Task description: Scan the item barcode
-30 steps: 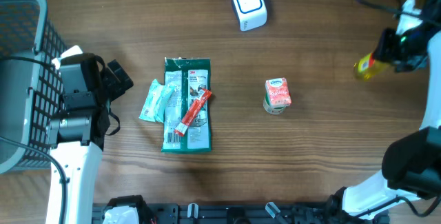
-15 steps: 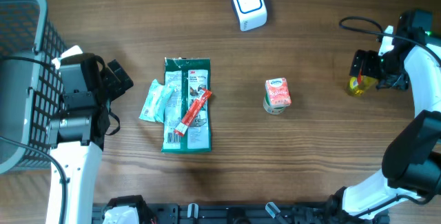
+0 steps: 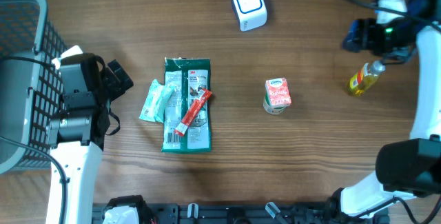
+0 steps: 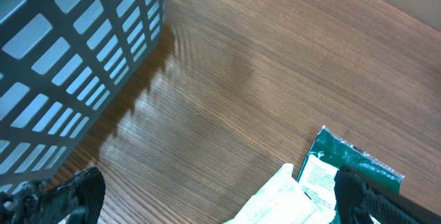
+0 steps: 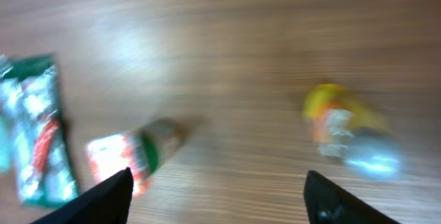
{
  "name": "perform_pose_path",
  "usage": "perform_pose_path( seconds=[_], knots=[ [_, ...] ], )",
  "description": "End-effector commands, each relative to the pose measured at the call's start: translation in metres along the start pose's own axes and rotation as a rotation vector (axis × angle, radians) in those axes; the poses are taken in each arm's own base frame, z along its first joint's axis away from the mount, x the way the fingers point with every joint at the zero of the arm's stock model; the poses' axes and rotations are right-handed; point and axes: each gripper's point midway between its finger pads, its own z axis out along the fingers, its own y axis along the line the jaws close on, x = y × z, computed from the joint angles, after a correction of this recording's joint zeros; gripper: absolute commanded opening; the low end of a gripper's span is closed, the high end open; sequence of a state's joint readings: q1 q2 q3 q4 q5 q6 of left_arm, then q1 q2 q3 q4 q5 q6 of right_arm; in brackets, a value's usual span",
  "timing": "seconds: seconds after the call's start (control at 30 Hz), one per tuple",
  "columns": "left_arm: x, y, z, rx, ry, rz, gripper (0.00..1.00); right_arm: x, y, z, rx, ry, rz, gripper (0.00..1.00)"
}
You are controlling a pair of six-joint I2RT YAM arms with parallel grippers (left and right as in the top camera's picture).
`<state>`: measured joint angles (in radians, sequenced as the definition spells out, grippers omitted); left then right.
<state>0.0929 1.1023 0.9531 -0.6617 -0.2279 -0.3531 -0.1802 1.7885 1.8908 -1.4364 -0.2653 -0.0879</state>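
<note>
From above, we see the left gripper (image 3: 117, 78) held above the counter (image 3: 310, 162) just beside the grey basket (image 3: 24, 86), its jaws spread and nothing between them. To its right lies a green packet (image 3: 196, 136) with a red stick sachet (image 3: 193, 112) lying slantwise across it, and a pale blue-green packet (image 3: 153, 103) touches the green one's left edge. Nearer the middle a small pink carton (image 3: 278, 93) sits on top of a round can, well apart from the packets. The white scanner (image 3: 248, 5) sits at the far edge of the counter, above and a little left of the carton. At the far right the yellow bottle (image 3: 364, 78) stands upright on the wood, with its clear end pointing up. The right gripper (image 3: 353, 36) hangs above and beside the bottle without touching it, between the bottle and the scanner but near the bottle. From the left wrist, we see the two fingertips (image 4: 83, 186) at the bottom corners, set wide apart and empty, with the basket's lattice wall at upper left and the corners of the green and pale packets just ahead. From the right wrist, the picture is blurred, yet we make out both dark fingers (image 5: 114, 196) far apart with only bare wood between them; the bottle stands free at the right, the carton at lower left, and the green packet at the left edge.
</note>
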Motion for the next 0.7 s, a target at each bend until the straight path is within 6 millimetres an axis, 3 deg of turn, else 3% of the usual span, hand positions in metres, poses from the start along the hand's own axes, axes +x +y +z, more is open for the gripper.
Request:
perform_pose_path(
  seconds=[0.0, 0.07, 0.2, 0.33, 0.43, 0.5, 0.63, 0.67],
  knots=[
    [-0.005, 0.002, -0.002, -0.009, -0.017, 0.003, 1.00, 0.016, 0.061, -0.006, -0.139, 0.038, -0.137, 0.62],
    [-0.005, 0.002, -0.002, -0.009, -0.017, 0.003, 1.00, 0.031, 0.087, 0.000, -0.160, 0.100, -0.195, 0.39],
    [-0.005, 0.002, -0.002, -0.009, -0.017, 0.003, 1.00, 0.067, 0.119, 0.037, -0.171, 0.241, -0.187, 0.39],
    [-0.005, 0.002, -0.002, -0.009, -0.017, 0.003, 1.00, 0.086, 0.117, 0.076, 0.048, 0.269, -0.192, 0.40],
    [-0.005, 0.002, -0.002, -0.009, -0.017, 0.003, 1.00, 0.100, 0.134, 0.094, 0.055, 0.280, -0.218, 0.41],
    [-0.005, 0.002, -0.002, -0.009, -0.017, 0.003, 1.00, 0.104, 0.128, 0.104, 0.135, 0.268, -0.199, 0.50],
    [-0.005, 0.002, -0.002, -0.009, -0.017, 0.003, 1.00, 0.108, 0.124, 0.117, 0.157, 0.264, -0.197, 0.94],
    [-0.005, 0.002, -0.002, -0.009, -0.017, 0.003, 1.00, 0.108, 0.123, 0.119, 0.156, 0.263, -0.198, 0.95]
  ],
)
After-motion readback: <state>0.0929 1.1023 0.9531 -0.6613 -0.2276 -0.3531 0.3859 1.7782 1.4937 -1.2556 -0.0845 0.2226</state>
